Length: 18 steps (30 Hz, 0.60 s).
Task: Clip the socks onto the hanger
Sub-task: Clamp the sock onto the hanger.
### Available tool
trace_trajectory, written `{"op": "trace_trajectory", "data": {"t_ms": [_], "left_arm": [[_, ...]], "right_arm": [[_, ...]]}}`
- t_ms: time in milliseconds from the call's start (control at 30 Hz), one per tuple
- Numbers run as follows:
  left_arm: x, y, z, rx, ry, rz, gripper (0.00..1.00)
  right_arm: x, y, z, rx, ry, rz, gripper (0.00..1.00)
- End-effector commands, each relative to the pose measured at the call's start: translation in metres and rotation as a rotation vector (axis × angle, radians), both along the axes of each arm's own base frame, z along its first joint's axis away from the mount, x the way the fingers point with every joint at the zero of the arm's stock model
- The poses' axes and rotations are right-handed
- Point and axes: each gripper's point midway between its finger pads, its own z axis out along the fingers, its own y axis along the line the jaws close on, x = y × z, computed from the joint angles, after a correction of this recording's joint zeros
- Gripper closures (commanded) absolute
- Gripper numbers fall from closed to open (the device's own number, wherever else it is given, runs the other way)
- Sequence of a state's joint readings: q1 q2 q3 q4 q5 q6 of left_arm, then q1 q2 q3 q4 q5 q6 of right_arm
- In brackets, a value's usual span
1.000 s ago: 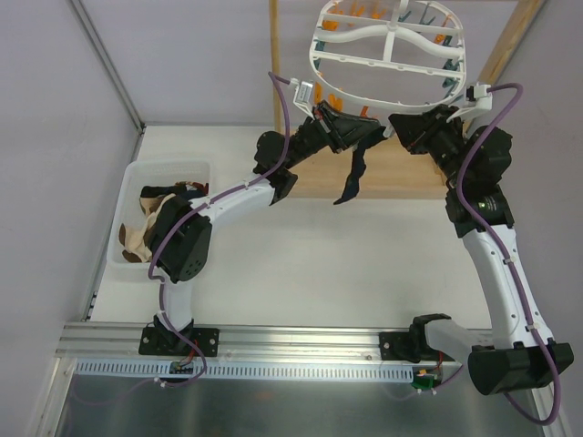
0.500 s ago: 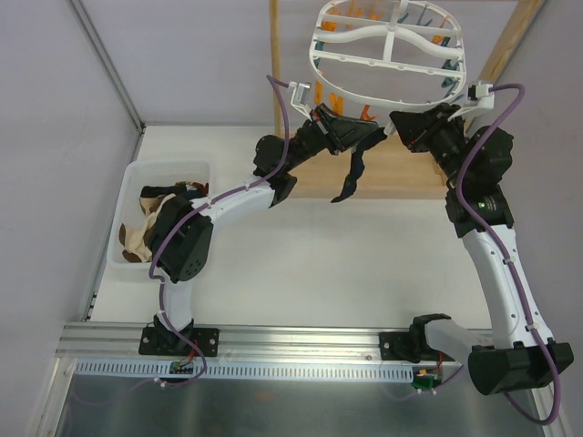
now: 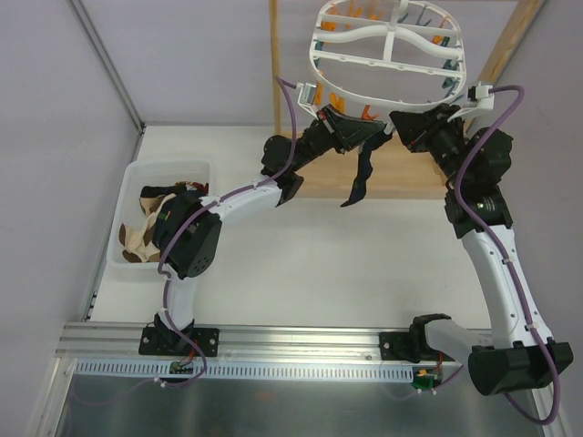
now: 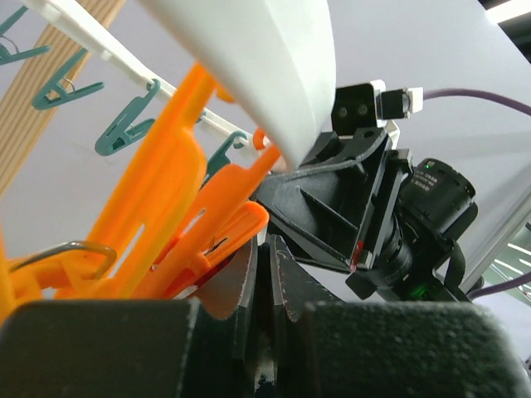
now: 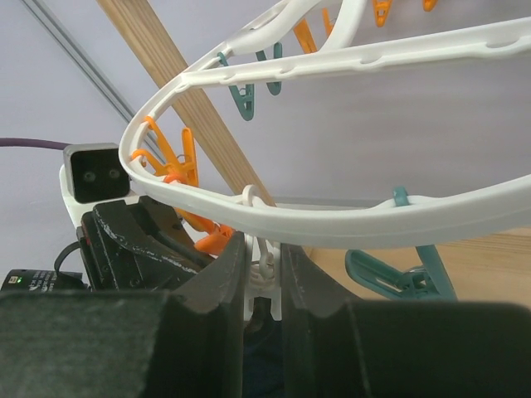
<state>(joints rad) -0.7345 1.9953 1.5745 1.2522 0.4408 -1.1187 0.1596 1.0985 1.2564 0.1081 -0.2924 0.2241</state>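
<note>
The left fingers [image 4: 237,286] are pressed together on the top of a dark sock [image 3: 362,175]. It dangles just below the near rim of the white hanger [image 3: 392,62], beside orange pegs [image 4: 166,207]. The right fingers [image 5: 222,286], facing them, are clamped on a white link [image 5: 264,269] hanging from that rim. More socks [image 3: 146,223] lie in a bin [image 3: 168,165] on the surface [image 3: 319,264].

Top view: I cannot see the upper end of the sock [image 3: 363,173], which is hidden behind the left gripper [image 3: 373,137]. The frame edge cuts off the far rim of the hanger [image 3: 392,61]. At the right gripper [image 5: 259,278], what sits between the fingers [image 5: 220,290] is a white link, clear in the right wrist view.
</note>
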Motion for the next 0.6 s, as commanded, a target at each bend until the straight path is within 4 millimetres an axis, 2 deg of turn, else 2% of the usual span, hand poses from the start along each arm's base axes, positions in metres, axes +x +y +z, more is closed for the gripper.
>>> {"op": "trace_trajectory", "data": {"t_ms": [0, 233, 567], "left_arm": [[-0.018, 0.013, 0.046, -0.140, -0.090, -0.012, 1.00], [-0.022, 0.015, 0.057, -0.171, -0.106, -0.023, 1.00], [-0.026, 0.011, 0.055, -0.165, -0.114, -0.028, 1.00]], "right_arm": [[-0.011, 0.000, 0.025, 0.011, -0.100, 0.004, 0.99], [-0.013, -0.003, 0.021, 0.007, -0.092, -0.015, 0.99], [-0.017, -0.005, 0.026, 0.015, -0.095, -0.017, 0.99]]}}
